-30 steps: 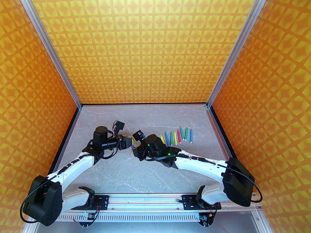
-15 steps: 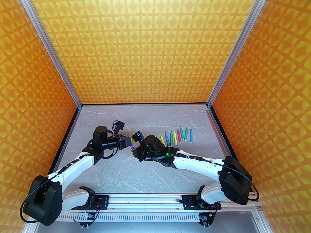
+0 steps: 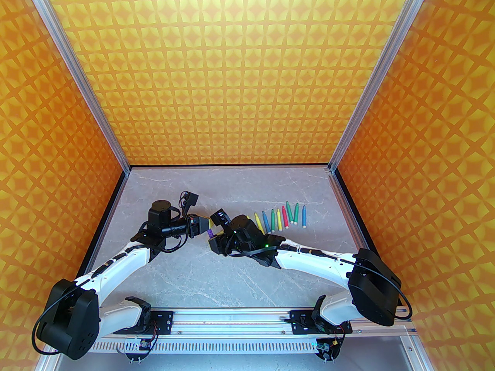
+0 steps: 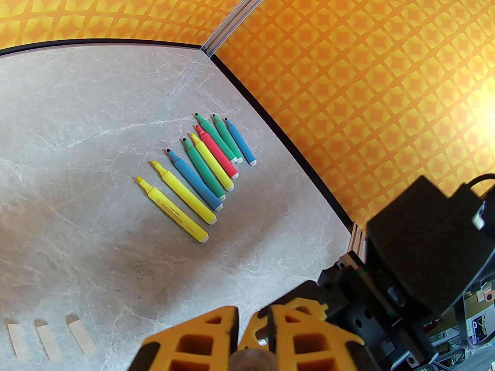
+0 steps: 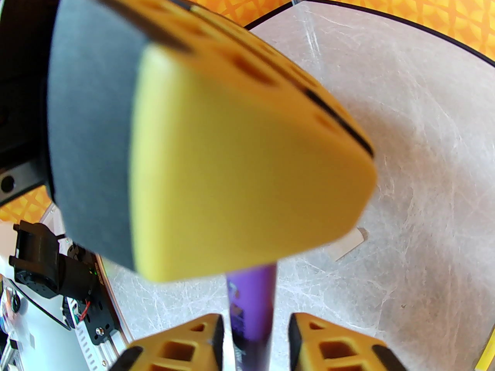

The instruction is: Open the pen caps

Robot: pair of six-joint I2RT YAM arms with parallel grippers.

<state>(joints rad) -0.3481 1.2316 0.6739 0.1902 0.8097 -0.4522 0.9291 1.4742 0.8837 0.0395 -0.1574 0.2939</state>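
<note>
A translucent, colourless plastic pen cap [image 4: 251, 359] is pinched by the left gripper [image 4: 253, 317] above the middle of the grey marbled table [image 3: 216, 273]. The thin purple pen barrel [image 5: 251, 296] jutting from that grip is flanked by the spread fingers of the right gripper [image 5: 255, 327].

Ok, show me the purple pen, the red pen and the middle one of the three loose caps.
purple pen [image 5: 251, 303], right wrist view, on the middle of its barrel.
red pen [image 4: 217, 152], left wrist view, on the middle of its barrel.
middle loose cap [image 4: 47, 340], left wrist view, on the middle of the tube.
</note>
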